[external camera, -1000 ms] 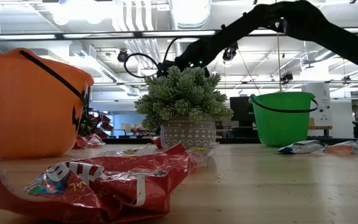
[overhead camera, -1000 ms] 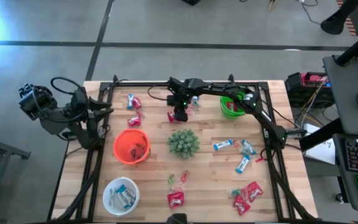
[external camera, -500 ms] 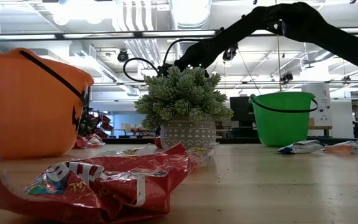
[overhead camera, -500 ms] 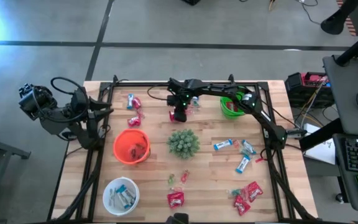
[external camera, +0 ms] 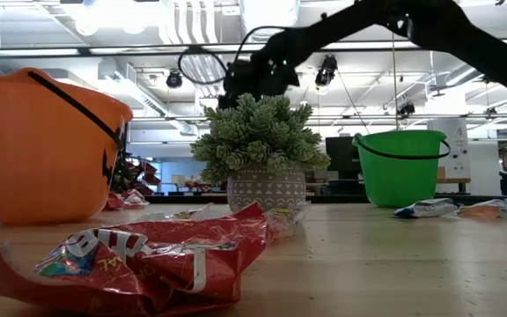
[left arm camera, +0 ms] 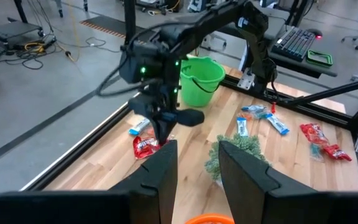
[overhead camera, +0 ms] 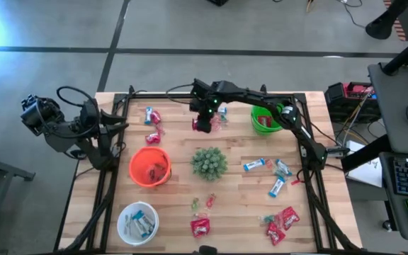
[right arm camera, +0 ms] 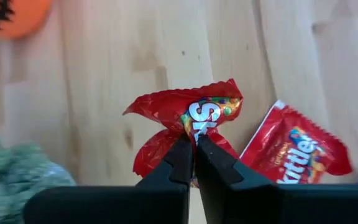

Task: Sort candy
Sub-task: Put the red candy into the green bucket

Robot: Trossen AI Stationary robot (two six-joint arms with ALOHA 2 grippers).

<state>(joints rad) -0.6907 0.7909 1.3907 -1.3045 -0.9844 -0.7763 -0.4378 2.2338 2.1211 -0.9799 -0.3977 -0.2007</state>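
My right gripper (right arm camera: 194, 149) is over the table's far middle (overhead camera: 202, 126), shut on a red candy packet (right arm camera: 188, 118). A second red packet (right arm camera: 294, 152) lies on the wood right beside it. More candy is scattered about: red and blue pieces (overhead camera: 151, 120) at the far left, blue-and-white bars (overhead camera: 269, 173) at the right, red packets (overhead camera: 280, 223) near the front, and tiny green and pink pieces (overhead camera: 201, 203). My left gripper (left arm camera: 197, 168) waits open beyond the table's left edge (overhead camera: 112, 127). My right gripper pinches the red packet at its lower middle (right arm camera: 194, 134) between its two fingertips, and the wrapper is bunched at the pinch. The fingers slant down from the table's right and far side. The packet sticks out past the fingertips, off the wood.
An orange bowl (overhead camera: 149, 166) with red packets in it, a white bowl (overhead camera: 138, 221) with blue bars and a green bowl (overhead camera: 264, 120) stand on the table. The spiky green plant (overhead camera: 208, 163) stands at the centre, just nearer than my right gripper.
My right gripper has shut on the red packet and then risen, shifting slightly toward the far edge. The packet has come up off the table with it. The neighbouring red packet has stayed where it was.
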